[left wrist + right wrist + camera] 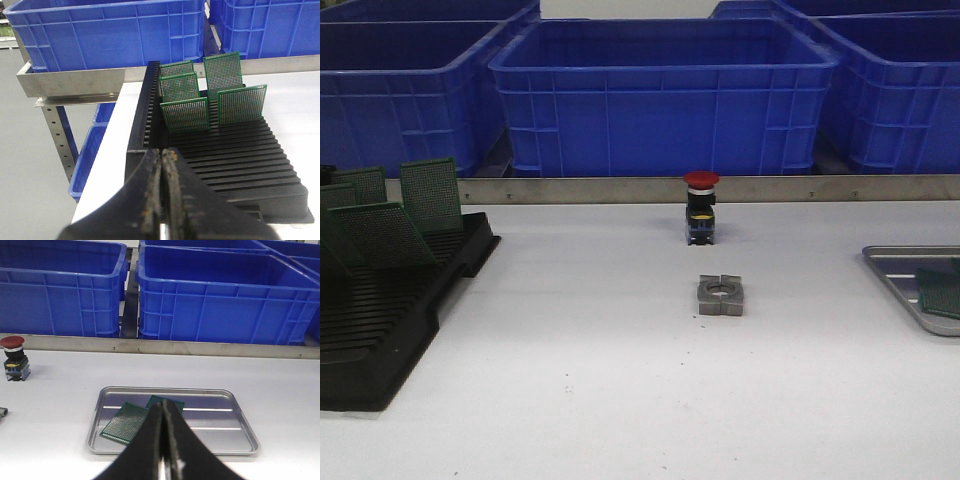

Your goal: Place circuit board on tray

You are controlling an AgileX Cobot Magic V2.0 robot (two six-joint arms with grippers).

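white tabletop (600, 380) with a row of blue bins (665, 95) behind a metal rail. at the robot's left, a black slotted rack (380, 320) holds green boards (185, 114) upright in its slots; five show in the left wrist view. the left pincer (162, 160) hangs just before the rack's near end, jaws pressed together, nothing between them. at the robot's right lies the grey tray (220, 440), with two boards (124, 421) flat inside, one overlapping the other, toward the tray's side nearer the red button. the right pincer (162, 412) hangs over the tray's near edge, jaws closed and empty. mid-tabletop stand a red-capped push button (701, 208) and, nearer the robot, a grey slotted metal block (721, 295) with a round hole. no legible writing or brand marks on any item.
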